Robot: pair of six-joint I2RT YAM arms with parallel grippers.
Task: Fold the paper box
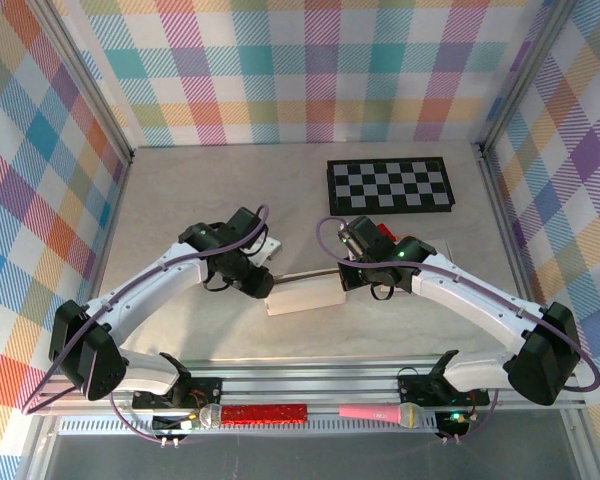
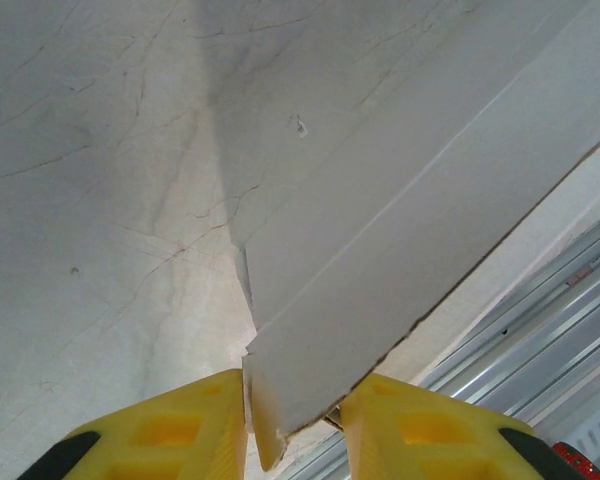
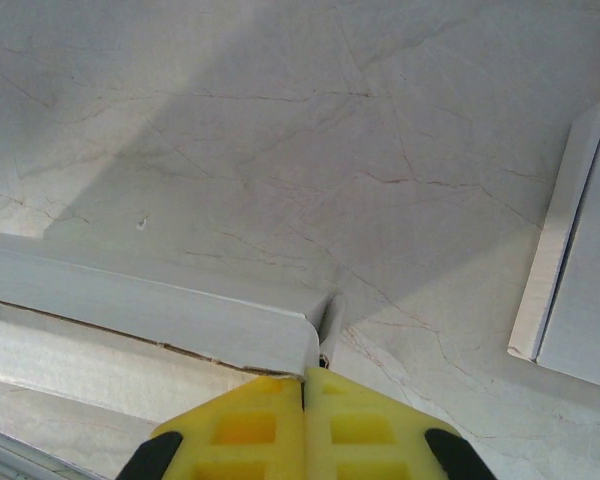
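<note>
**Q:** Where does the paper box [image 1: 303, 297] lie, and how is it held?

**A:** It lies mid-table [image 1: 180, 200], between the arms. The left gripper [image 2: 295, 385] has its yellow fingers [image 2: 180, 435] part open on either side of the box's left end. The right gripper [image 3: 305, 380] has its fingers pressed together at the opposite corner flap [image 3: 329, 320]; whether paper is caught there cannot be told.

**Q:** Which way does it point?

**A:** The long axis runs left to right, one end toward each gripper, with the right end slightly farther back.

**Q:** What makes for a good fold?

**A:** Probably steadying one end while the wall turns along its crease, keeping the corners square and the thin card untorn.
</note>
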